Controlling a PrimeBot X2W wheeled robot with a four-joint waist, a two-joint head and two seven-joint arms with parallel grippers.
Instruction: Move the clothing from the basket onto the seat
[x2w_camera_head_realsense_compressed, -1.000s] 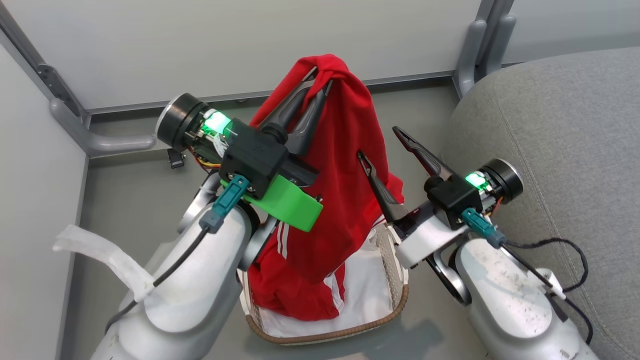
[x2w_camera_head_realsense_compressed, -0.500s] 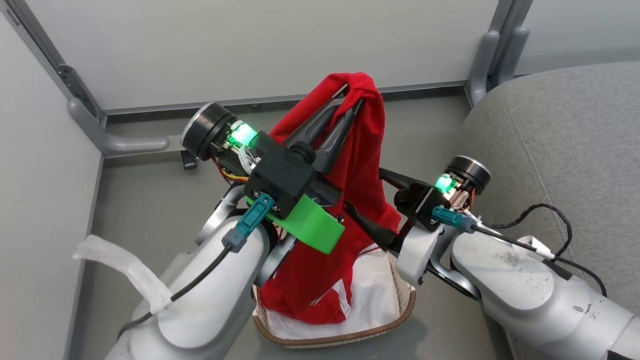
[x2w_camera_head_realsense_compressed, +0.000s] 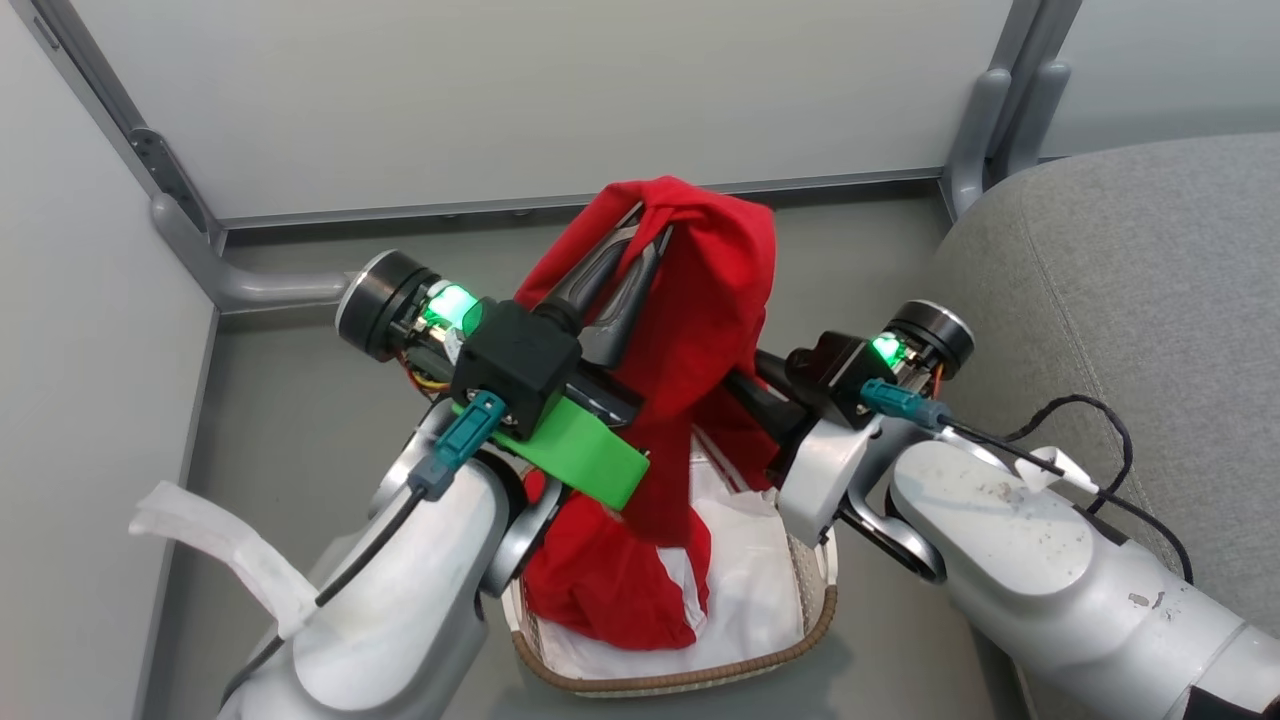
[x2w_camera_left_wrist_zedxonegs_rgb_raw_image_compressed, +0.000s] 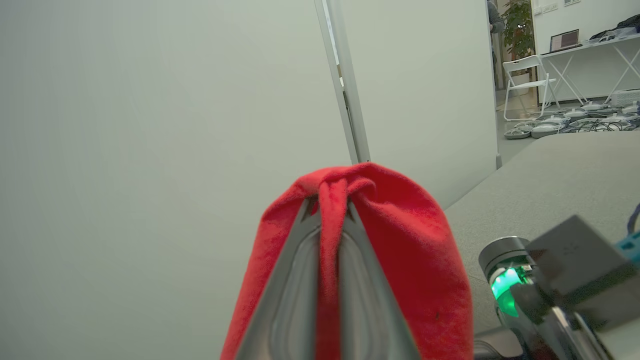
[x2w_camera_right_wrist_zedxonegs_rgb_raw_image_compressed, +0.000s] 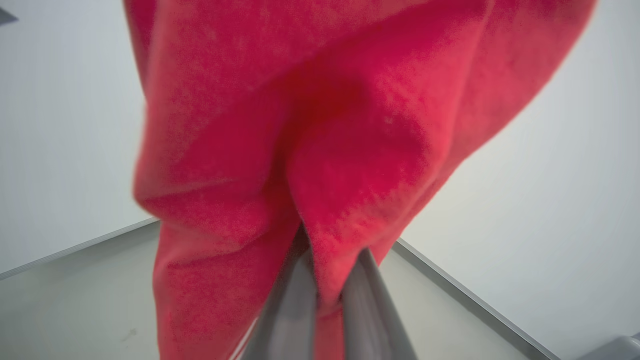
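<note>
The soft red clothing (x2w_camera_head_realsense_compressed: 700, 330) hangs in a limp cone from the left gripper (x2w_camera_head_realsense_compressed: 652, 232), which pinches its top fold. Its lower end trails into the perforated, woven-rimmed basket (x2w_camera_head_realsense_compressed: 690, 682), over a white sheet (x2w_camera_head_realsense_compressed: 745, 570). The right gripper (x2w_camera_right_wrist_zedxonegs_rgb_raw_image_compressed: 327, 265) pinches a fold at mid-height; the grey woven seat (x2w_camera_head_realsense_compressed: 1150, 300) lies to the right, with smooth panels (x2w_camera_head_realsense_compressed: 550, 90) beyond.

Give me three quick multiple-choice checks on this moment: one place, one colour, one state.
1. The seat lies where from the basket? A to its left; B to its right; C beneath it.
2. The sheet in the basket is: A white; B blue; C black.
3. The left gripper is: A open; B shut on the clothing; C shut on nothing.
Key: B, the seat is at the head view's right edge; A, white shows under the red; B, the left wrist view shows cloth pinched in it.
</note>
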